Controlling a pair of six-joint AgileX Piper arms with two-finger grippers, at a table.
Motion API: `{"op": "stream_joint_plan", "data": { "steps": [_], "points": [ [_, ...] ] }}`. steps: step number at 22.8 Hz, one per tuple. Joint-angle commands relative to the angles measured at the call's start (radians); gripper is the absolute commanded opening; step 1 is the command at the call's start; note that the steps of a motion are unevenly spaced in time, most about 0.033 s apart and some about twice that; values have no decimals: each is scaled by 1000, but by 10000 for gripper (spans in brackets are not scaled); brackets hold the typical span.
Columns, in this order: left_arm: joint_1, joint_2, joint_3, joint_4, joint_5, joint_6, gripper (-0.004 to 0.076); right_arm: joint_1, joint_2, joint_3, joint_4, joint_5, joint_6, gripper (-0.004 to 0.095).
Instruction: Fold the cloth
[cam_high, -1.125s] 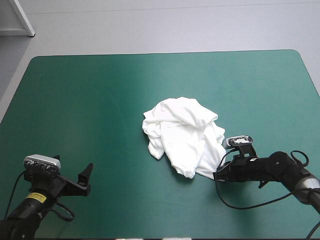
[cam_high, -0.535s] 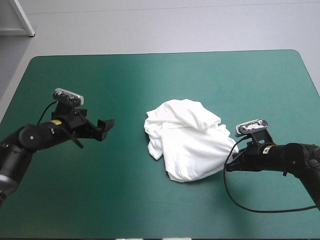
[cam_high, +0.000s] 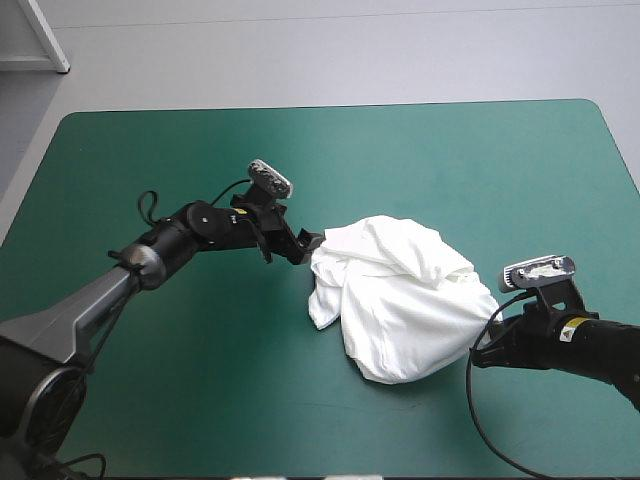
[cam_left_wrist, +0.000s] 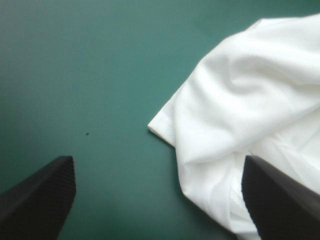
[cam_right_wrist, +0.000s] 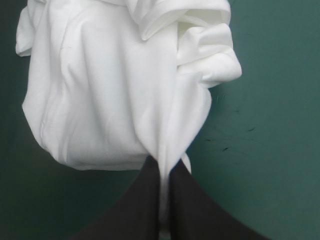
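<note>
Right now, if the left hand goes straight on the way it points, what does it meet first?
The T-shirt. Its edge lies right ahead of the open left hand, partly between the fingers; likely contact almost at once, though height is unclear.

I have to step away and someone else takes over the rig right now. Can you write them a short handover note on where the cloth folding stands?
Right gripper: shut on the T-shirt, with the heap's near right edge pinched between its fingers.
Left gripper: open at the heap's left side. A corner of the shirt lies ahead between its fingers, not gripped.
T-shirt: a crumpled heap, right of the middle of the teal-green cover.
Done: one grasp only. Nothing is spread or folded.
To do: probably take that corner with the open gripper, spread the shirt flat, then fold it.
</note>
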Motion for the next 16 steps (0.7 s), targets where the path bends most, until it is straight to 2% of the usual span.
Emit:
{"op": "stream_joint_plan", "data": {
  "steps": [1, 5, 10, 13, 16],
  "points": [
    [-43, 55, -76, -40, -85, 3, 646, 1, -39, -37, 6, -14, 21, -12],
    [-49, 187, -180, -66, -69, 3, 646, 1, -69, -37, 6, 32, 28, -12],
    [-81, 297, -313, -103, 83, 3, 645, 1, -79, -37, 6, 16, 28, -12],
    [-100, 301, -313, -104, 85, 0, 608, 1, -79, -37, 1, 2, 31, -12],
    [-118, 312, -313, -89, 65, -4, 536, 1, -79, -37, -2, -11, 31, -12]
  ]
}}
